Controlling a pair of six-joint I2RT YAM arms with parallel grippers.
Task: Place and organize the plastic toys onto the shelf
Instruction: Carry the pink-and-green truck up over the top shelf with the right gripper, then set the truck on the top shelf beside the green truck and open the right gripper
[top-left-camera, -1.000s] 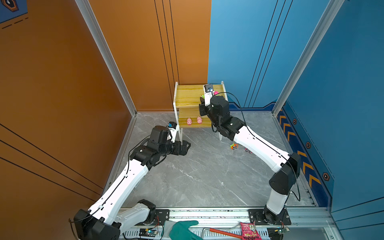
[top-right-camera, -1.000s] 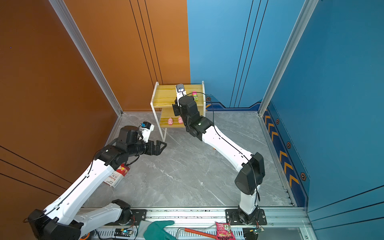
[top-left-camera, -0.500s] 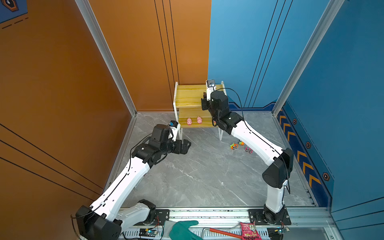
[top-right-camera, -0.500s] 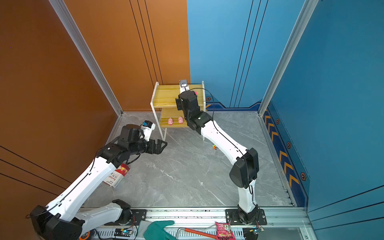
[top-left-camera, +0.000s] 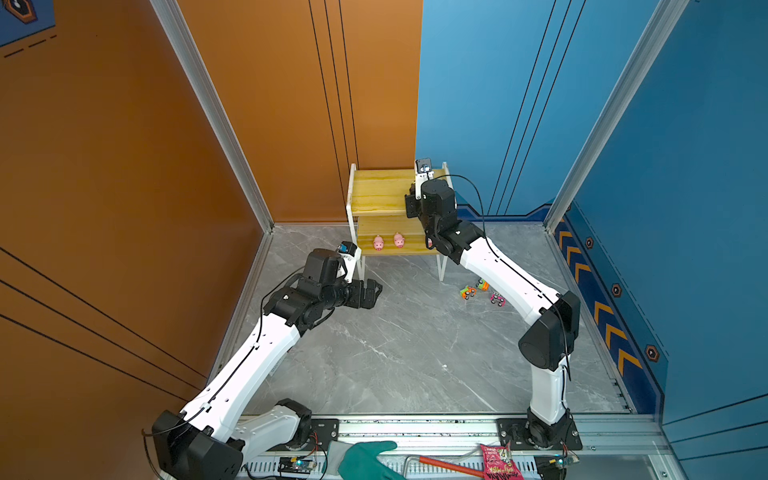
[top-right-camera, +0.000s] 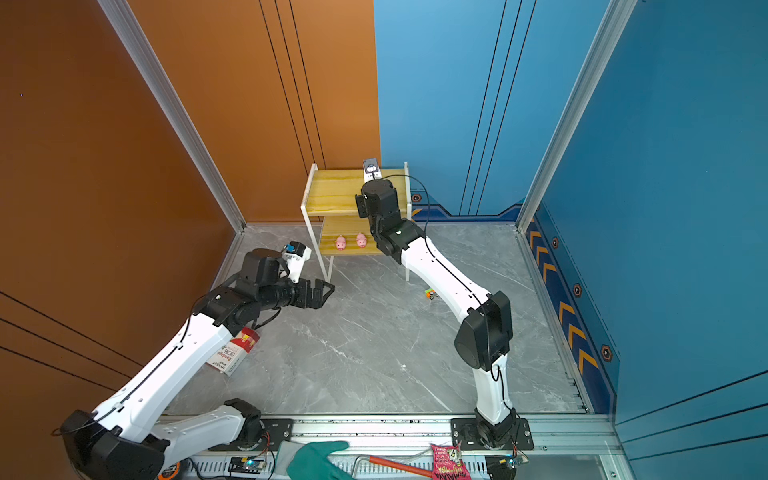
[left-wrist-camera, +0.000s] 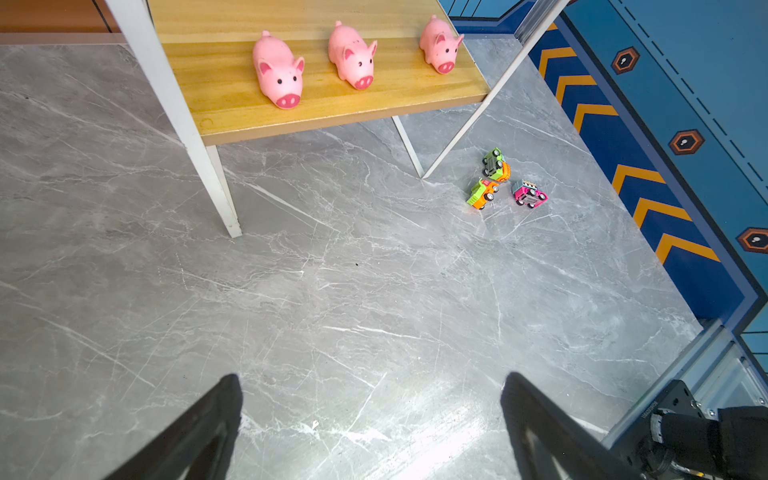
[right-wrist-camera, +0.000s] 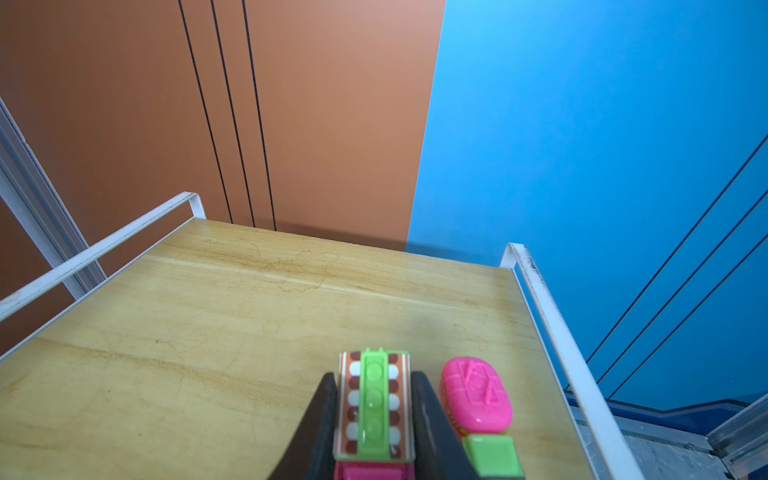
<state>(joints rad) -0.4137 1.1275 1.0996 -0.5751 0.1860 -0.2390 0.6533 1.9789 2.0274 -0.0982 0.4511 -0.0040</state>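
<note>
The shelf (top-left-camera: 376, 193) stands at the middle of the far wall, and three pink pigs (left-wrist-camera: 278, 70) sit in a row on its lower board. In the right wrist view my right gripper (right-wrist-camera: 375, 376) is shut on a toy truck (right-wrist-camera: 374, 399) with a green strip on top and a pink body. It holds the truck low over the top board (right-wrist-camera: 232, 332), beside a pink and green truck (right-wrist-camera: 476, 399) standing there. Three more trucks (left-wrist-camera: 483, 194) lie on the floor by the shelf's right leg. My left gripper (left-wrist-camera: 372, 377) hangs open and empty over the floor, in front of the shelf's left leg.
White side rails (right-wrist-camera: 552, 328) edge the top board. Orange and blue walls close in behind the shelf. A bandage box (top-right-camera: 232, 353) lies under the left arm. A teal glove (top-left-camera: 365, 459), a red-handled tool (top-left-camera: 444, 464) and a pink snack packet (top-left-camera: 496, 463) lie on the front rail.
My right arm has reached a little further back over the shelf's top board, with the truck in its grip. The left arm has barely shifted.
</note>
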